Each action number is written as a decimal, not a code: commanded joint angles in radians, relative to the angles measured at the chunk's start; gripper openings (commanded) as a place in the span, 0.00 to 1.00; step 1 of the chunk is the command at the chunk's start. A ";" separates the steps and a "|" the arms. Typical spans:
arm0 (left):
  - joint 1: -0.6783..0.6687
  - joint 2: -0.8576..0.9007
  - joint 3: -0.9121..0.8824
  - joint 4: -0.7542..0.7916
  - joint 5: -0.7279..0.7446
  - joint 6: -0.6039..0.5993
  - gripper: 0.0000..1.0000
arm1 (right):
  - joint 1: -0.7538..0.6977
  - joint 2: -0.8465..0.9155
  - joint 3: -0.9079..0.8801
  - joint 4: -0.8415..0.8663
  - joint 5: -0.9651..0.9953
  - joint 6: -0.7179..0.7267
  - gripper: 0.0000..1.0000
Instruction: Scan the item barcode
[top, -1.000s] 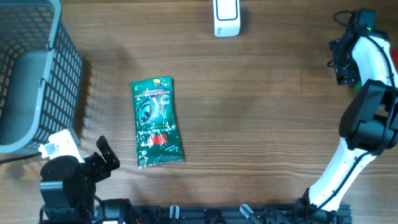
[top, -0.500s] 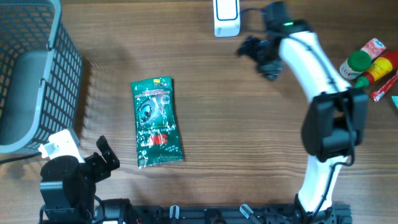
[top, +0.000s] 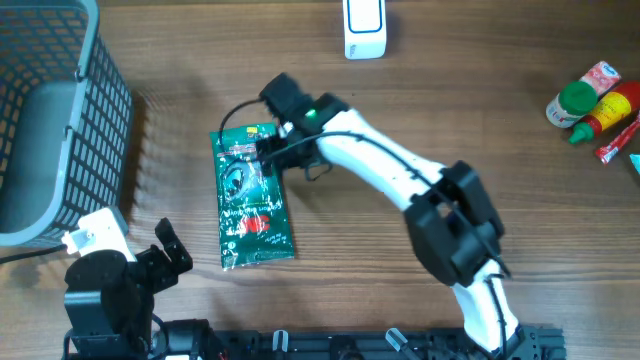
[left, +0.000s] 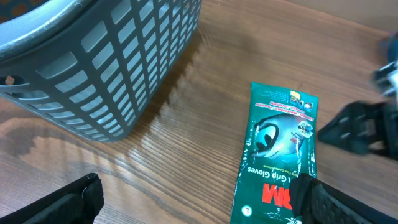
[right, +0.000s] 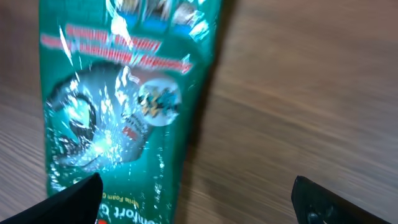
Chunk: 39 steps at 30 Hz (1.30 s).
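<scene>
Over the top half of the green glove packet (top: 250, 195), right gripper (top: 262, 150) spread wide, nothing held. Step as I read it: pre-grasp for the pickup, scan not started.

Packet lies flat on the table (top: 450, 110), left of centre and just beside the basket (top: 60, 120). The scanner (top: 364, 28) is well apart at the far edge.

On my wrist cam the packet (right: 124, 106) fills the left side. One of my fingers (right: 74, 196) is over the foil and the other is over bare wood, so the packet's long edge runs between my jaws, off-centre. Can't tell if the tips touch the foil yet.

No barcode visible on the printed face, so it's probably on the underside.

Next move probably needs:
- shift toward the packet's midline or commit to the edge
- drop, then close on thin slippery foil, which could slide
- lift, turn the code toward the scanner

Left gripper (top: 170, 250) also fully open, empty, near the front-left corner, apart from the packet.
</scene>
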 joint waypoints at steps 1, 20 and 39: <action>-0.005 -0.003 0.003 0.003 0.005 0.002 1.00 | 0.055 0.074 -0.001 0.019 0.030 -0.018 0.95; -0.005 -0.003 0.003 0.003 0.005 0.002 1.00 | -0.027 0.069 0.080 -0.425 0.011 0.487 0.04; -0.005 -0.003 0.003 0.003 0.005 0.002 1.00 | -0.285 -0.053 0.080 -0.770 -0.638 0.499 0.04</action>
